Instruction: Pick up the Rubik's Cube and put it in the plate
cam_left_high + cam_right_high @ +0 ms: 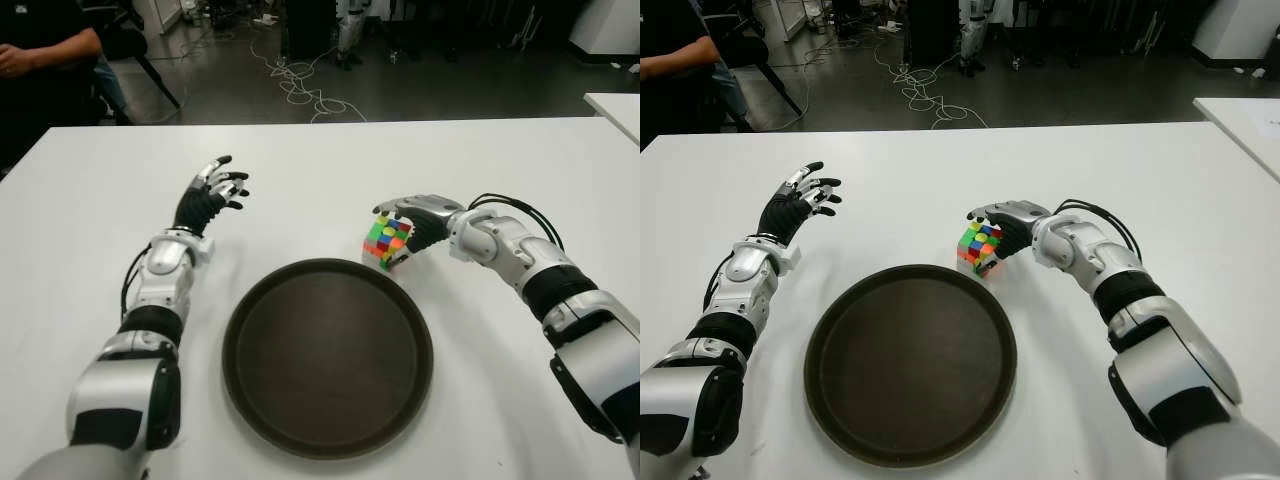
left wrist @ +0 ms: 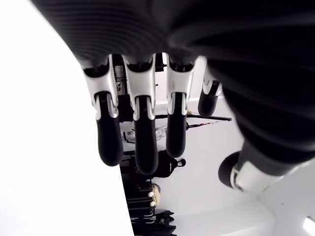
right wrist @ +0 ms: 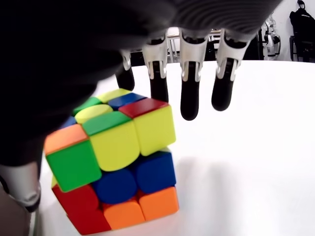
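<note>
1. On the white table (image 1: 330, 160) sits a round dark plate (image 1: 328, 356), close to the robot's front, with nothing in it.
2. Just beyond the plate's far right rim stands the Rubik's Cube (image 1: 386, 240), flat on one face, on the table and outside the plate.
3. Over the cube reaches the right hand (image 1: 412, 222); its fingers (image 3: 189, 101) are extended past the top of the cube, loosely cupped rather than clamped, and I cannot tell whether they touch it.
4. Off to the left of the plate, the left hand (image 1: 212, 192) is raised with its fingers (image 2: 140, 147) spread and holding nothing.
5. Past the far left corner of the table a person (image 1: 40, 60) in dark clothing sits, and cables (image 1: 300, 85) trail across the floor.
</note>
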